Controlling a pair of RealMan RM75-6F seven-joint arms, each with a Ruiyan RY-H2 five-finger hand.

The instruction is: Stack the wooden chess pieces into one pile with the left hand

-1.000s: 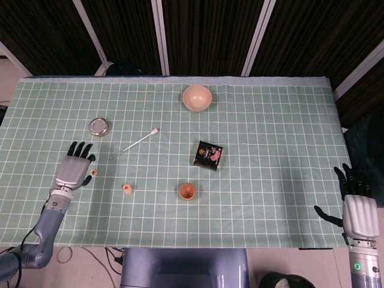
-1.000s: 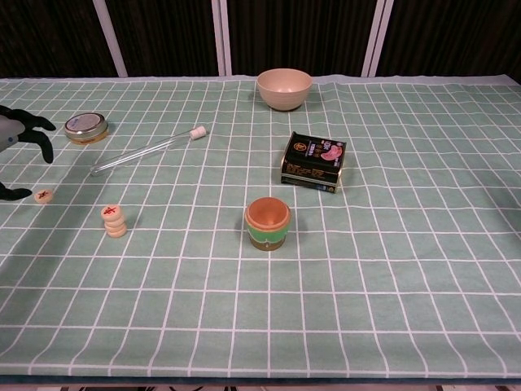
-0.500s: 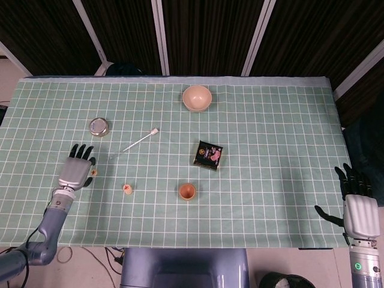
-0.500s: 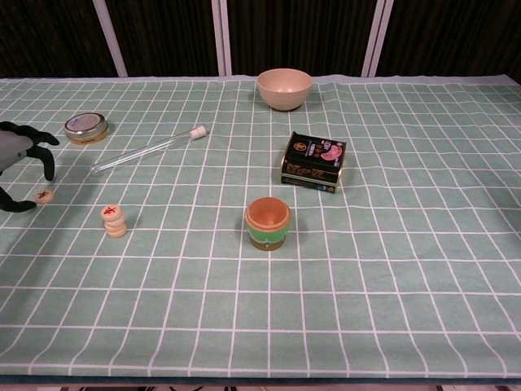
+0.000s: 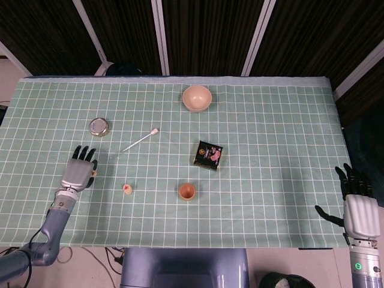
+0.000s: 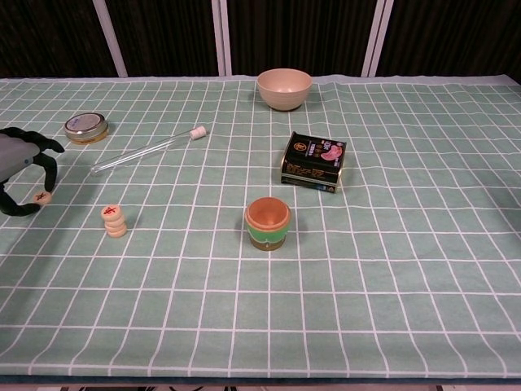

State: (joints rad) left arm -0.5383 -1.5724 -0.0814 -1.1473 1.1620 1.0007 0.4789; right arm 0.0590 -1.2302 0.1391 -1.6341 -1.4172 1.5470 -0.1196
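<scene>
A lab: gridded green table cover [image 5: 270,120], dark curtained backdrop [image 5: 210,30].

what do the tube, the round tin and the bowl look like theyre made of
Tube: clear glass or plastic, since the grid cloth shows through it; white cap at one end. Tin: looks like metal, with a shiny silver lid and gold side. Bowl: matte beige, smooth, possibly plastic or ceramic; the look leaves it open.

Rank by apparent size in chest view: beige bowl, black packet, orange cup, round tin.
1. black packet and beige bowl: alike, unranked, the bowl sits farther away
2. orange cup
3. round tin
</scene>
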